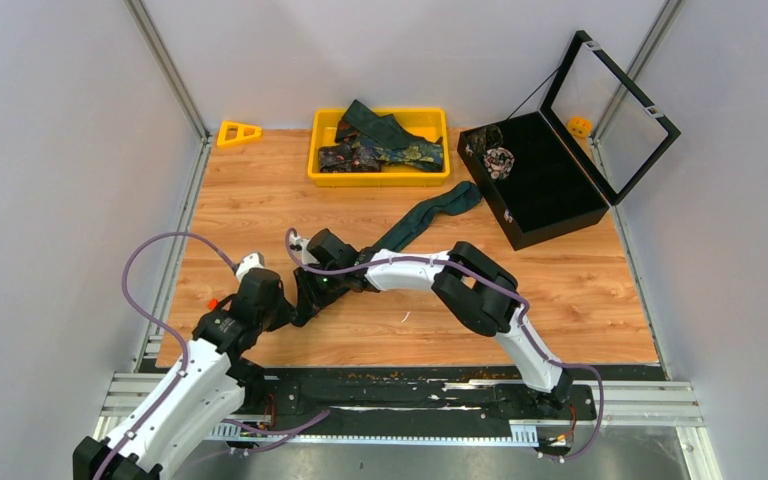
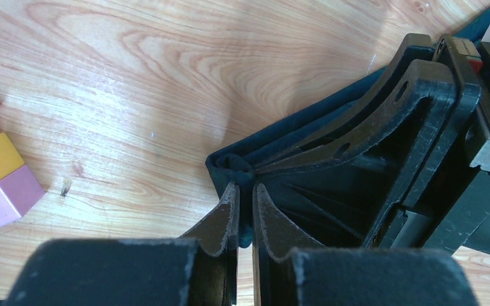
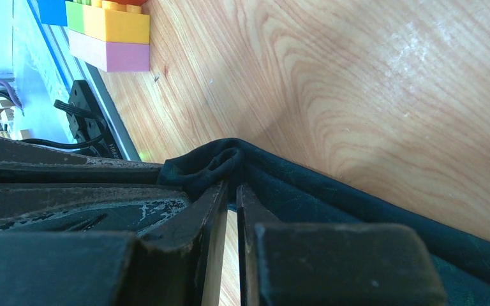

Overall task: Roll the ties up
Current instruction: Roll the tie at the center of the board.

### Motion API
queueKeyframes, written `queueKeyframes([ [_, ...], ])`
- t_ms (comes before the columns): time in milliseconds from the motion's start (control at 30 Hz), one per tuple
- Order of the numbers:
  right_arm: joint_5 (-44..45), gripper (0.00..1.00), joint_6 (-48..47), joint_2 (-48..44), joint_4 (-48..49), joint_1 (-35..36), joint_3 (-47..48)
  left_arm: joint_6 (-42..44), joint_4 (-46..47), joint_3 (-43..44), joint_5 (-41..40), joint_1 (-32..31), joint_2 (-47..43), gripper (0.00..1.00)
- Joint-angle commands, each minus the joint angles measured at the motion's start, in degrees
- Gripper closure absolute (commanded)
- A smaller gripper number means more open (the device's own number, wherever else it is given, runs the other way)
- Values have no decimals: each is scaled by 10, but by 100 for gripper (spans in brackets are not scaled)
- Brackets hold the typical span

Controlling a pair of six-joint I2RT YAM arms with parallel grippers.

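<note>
A dark teal-green tie (image 1: pixel 430 215) lies slanted across the wooden table, its wide end near the black case. Its near end is folded over, and both grippers meet there. My left gripper (image 1: pixel 298 299) is shut on that folded end (image 2: pixel 230 167), the cloth pinched between its tips (image 2: pixel 245 186). From the other side my right gripper (image 1: pixel 317 284) is slightly open at the same fold (image 3: pixel 220 159), fingertips (image 3: pixel 231 186) a little apart with the tie (image 3: pixel 332 197) trailing off to the right. Each wrist view shows the other gripper's black fingers right alongside. More ties (image 1: pixel 385 148), teal and patterned, lie heaped in the yellow tray (image 1: pixel 322 172).
A black case (image 1: pixel 545 190) with its clear lid raised stands at the back right, a small patterned roll (image 1: pixel 498 158) inside. A yellow triangle piece (image 1: pixel 238 132) lies at the back left. Stacked toy blocks (image 2: pixel 0 182) sit near the left edge. Grey walls close in both sides.
</note>
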Motion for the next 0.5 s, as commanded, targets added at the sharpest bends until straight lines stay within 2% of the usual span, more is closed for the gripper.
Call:
queueKeyframes([
  [0,-18,87,9,-1,10,12,11,20,39,30,6,3,11,100],
  [467,-50,87,36,7,35,16,12,46,19,51,13,3,31,100],
])
